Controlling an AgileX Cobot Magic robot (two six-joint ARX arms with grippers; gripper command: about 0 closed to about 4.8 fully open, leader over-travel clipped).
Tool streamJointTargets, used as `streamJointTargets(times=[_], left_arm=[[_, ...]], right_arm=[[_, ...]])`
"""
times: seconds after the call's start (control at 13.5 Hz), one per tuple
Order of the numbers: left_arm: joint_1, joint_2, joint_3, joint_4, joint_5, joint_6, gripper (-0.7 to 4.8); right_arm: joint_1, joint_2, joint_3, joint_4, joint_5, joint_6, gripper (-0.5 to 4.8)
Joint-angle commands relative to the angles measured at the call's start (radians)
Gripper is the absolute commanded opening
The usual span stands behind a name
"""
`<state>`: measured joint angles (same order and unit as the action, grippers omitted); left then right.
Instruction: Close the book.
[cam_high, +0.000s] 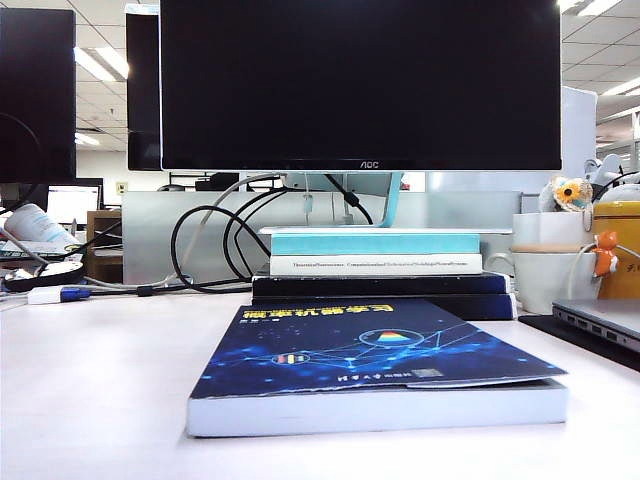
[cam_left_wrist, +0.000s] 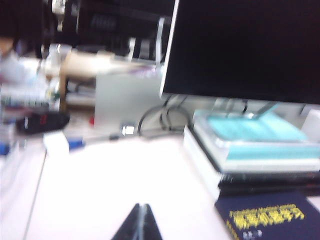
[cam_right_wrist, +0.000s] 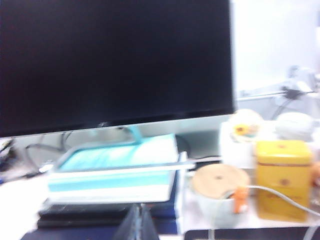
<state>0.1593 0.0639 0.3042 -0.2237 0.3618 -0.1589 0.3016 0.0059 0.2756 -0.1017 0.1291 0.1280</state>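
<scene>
Your left gripper (cam_left_wrist: 141, 223) shows in the left wrist view as a dark wedge, its two fingers pressed together tip to tip and holding nothing. It hangs over bare white tabletop (cam_left_wrist: 120, 185), near one corner of the thick paperback book with the dark blue cover and yellow title (cam_left_wrist: 270, 220).

Your right gripper (cam_right_wrist: 137, 222) appears in the right wrist view as a blurred dark point, its fingers likewise drawn together with nothing between them. It sits in front of the stack of books under the monitor.

In the exterior view neither gripper is visible. There the blue-covered book (cam_high: 375, 365) lies flat and closed at the front middle of the table, cover up, with glowing network lines and a small multicoloured triangle on it. The white page block faces the camera, and the cover lifts slightly at the near right corner.

Just behind it stands the stack: two plain dark navy books (cam_high: 380, 292) at the bottom and a teal-and-white book with a white spine (cam_high: 375, 252) on top. A large black monitor (cam_high: 360, 85) rises behind and over the stack, with black cables (cam_high: 205, 245) looping to its left.

To the right of the stack you see a white mug with a round wooden lid (cam_right_wrist: 220, 192), a yellow tin (cam_right_wrist: 282, 177) beside it, and the edge of a grey laptop (cam_high: 600, 325).
</scene>
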Motion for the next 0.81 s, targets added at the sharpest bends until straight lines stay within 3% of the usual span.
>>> streamJointTargets(times=[0.07,0.22,0.52,0.81], left_arm=[[0.002,-0.063,-0.061,-0.007,-0.091,-0.085,-0.06],[0.002,-0.063,-0.11,0.026,-0.149,-0.078,-0.06],[0.002,-0.063,-0.197,0.063,-0.25,-0.053,-0.06],[0.002,-0.063,-0.294,0.049,-0.239,-0.016,0.13]], right_arm=[[0.0,0.011,-0.054,0.155,0.003,0.008,-0.04],[-0.001,0.0,-0.129,0.173,0.042,-0.048,-0.04],[-0.002,0.001,-0.268,0.167,0.094,-0.046,-0.04],[0.0,0.005,-0.268,0.128,0.122,-0.047,-0.04]])
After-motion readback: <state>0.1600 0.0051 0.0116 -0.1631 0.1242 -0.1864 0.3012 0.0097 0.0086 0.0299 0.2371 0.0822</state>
